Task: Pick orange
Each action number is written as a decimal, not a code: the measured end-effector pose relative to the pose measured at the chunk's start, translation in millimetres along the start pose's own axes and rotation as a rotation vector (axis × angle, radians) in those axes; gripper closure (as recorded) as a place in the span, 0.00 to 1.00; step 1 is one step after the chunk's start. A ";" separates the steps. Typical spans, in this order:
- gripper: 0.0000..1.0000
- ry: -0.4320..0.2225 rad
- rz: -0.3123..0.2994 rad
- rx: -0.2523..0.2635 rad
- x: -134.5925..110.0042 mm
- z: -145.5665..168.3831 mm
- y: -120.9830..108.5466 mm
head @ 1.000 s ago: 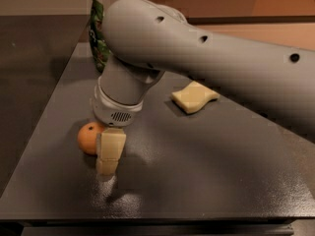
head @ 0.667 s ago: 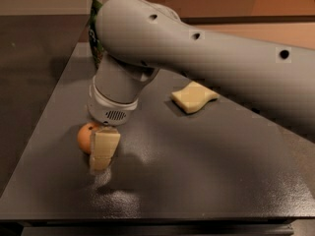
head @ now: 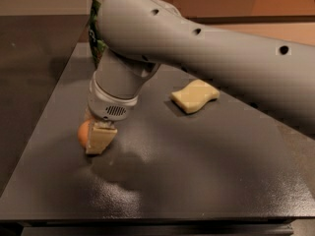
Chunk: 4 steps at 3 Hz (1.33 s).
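The orange (head: 83, 133) lies on the dark table (head: 206, 181) at the left, low against the surface. Only its left side shows; the rest is hidden behind my gripper. My gripper (head: 94, 140) hangs from the thick grey arm (head: 197, 43) and has come down right at the orange, its pale tip in front of the fruit and almost on the tabletop. The far side of the gripper is hidden by the wrist (head: 110, 102).
A pale yellow wavy sponge (head: 194, 96) lies right of the middle of the table. A green bag (head: 95, 33) stands at the back, partly behind the arm. The table's left edge runs close to the orange, and its front edge is near the bottom.
The gripper has moved left and lower over the orange, so it now hides more of the fruit. The orange and the sponge have stayed in place.
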<state>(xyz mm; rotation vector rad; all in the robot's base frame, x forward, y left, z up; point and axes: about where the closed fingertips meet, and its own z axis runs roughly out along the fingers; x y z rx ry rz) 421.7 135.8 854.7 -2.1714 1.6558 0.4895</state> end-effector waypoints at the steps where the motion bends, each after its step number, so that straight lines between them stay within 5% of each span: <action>1: 0.88 -0.010 -0.007 0.016 -12.8 -16.4 -3.9; 2: 1.00 -0.029 -0.020 0.031 -34.5 -45.3 -10.8; 3: 1.00 -0.059 -0.059 0.043 -74.9 -105.2 -28.5; 4: 1.00 -0.059 -0.059 0.043 -74.9 -105.0 -28.4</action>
